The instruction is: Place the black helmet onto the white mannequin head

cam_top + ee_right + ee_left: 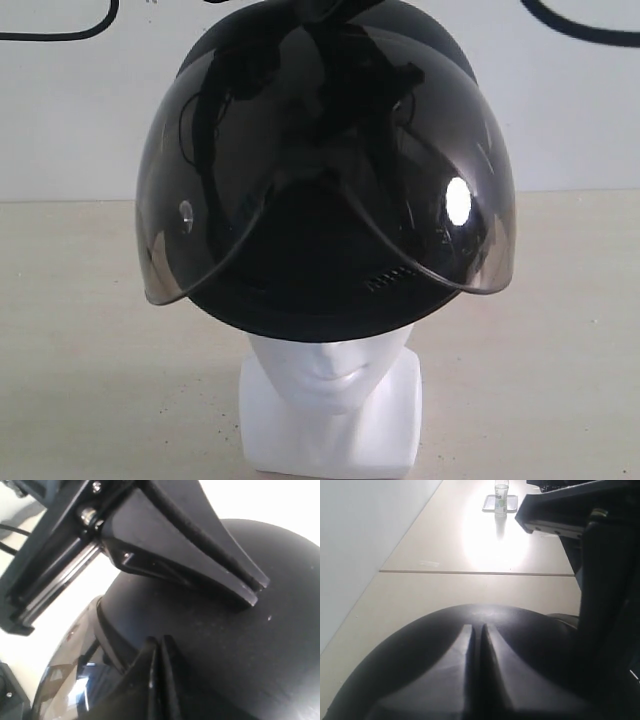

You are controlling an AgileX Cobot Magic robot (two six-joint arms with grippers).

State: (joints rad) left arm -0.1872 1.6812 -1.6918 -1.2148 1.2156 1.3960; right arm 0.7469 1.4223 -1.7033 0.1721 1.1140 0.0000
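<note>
Filling the front of the exterior view, the black helmet (pixel 300 300) sits on the white mannequin head (pixel 335 372), covering it down to about the nose. You see only mouth, chin and the blocky base below the rim. Its smoky visor (pixel 230 140) lies over the front of the shell, and a dark arm (pixel 330 12) reaches in above the crown.

From the left wrist view, your left gripper (pixel 475 627) has its fingers pressed together with nothing between them. The helmet's rounded shell spreads out just past the fingertips; you cannot tell whether they touch it. Beyond the fingers runs the pale table (pixel 445 595), and far beyond them a bottle (pixel 501 495) stands on a small tray (pixel 489 504). The right arm (pixel 605 590) rises close beside the fingers.

From the right wrist view, your right gripper (pixel 159 641) is likewise closed on nothing, its fingertips over the shell near where the visor joins it. Opposite those fingers, the left gripper's closed tip rests on the crown.
</note>
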